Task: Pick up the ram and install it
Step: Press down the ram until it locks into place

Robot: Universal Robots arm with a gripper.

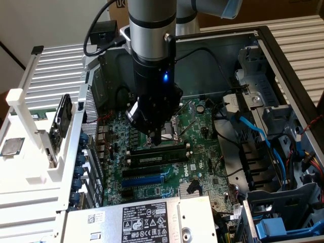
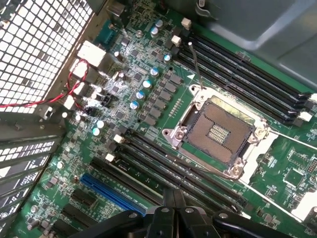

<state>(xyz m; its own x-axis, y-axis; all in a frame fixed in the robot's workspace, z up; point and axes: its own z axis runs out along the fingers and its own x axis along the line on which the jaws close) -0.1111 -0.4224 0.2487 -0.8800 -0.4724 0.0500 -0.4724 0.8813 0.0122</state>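
Observation:
The ram [image 1: 154, 158], a long dark stick with a small pale label, stands on edge in one of the black memory slots [image 1: 157, 150] on the green motherboard, between the processor socket and the blue slot [image 1: 147, 178]. My gripper [image 1: 158, 140] is shut and hangs tip-down over the slot row, just behind the ram. Whether it touches anything cannot be told. In the wrist view the closed fingertips [image 2: 173, 196] sit right above the parallel slots [image 2: 168, 168], with nothing between them.
The open processor socket [image 2: 218, 131] lies beside the slots. A second bank of slots [image 2: 247, 82] runs past it. The case's perforated wall [image 2: 39, 44], the power supply [image 1: 147, 220], the drive cage with blue cables [image 1: 263, 136] and a white rack [image 1: 40, 126] surround the board.

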